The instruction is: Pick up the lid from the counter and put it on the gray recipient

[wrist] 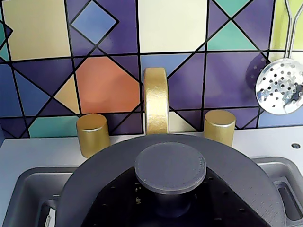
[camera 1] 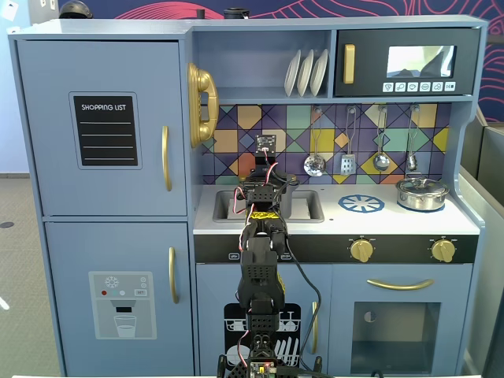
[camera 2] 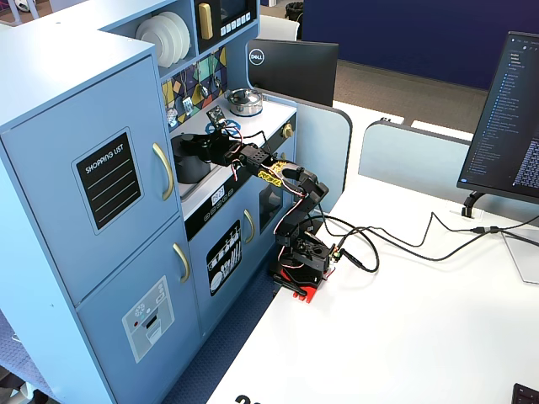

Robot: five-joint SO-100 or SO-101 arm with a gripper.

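Observation:
The dark gray lid (wrist: pixel 227 175) fills the lower wrist view, its round knob (wrist: pixel 170 166) in the middle. My gripper (wrist: pixel 170 208) is shut on the knob's stem, with a black jaw on either side. The lid sits level over the sink, in front of the gold faucet (wrist: pixel 155 101). In a fixed view the lid (camera 2: pixel 192 140) lies at the top of the gray pot (camera 2: pixel 189 168), which stands in the sink; I cannot tell whether it rests on the rim. In the front fixed view the arm hides most of the pot (camera 1: pixel 288 201).
Two gold tap knobs (wrist: pixel 93 135) (wrist: pixel 219 126) flank the faucet. A slotted ladle (wrist: pixel 279 87) hangs on the tiled wall. A shiny silver pot (camera 1: pixel 422 194) stands on the right burner. The sink basin (camera 1: pixel 224 206) is under the arm.

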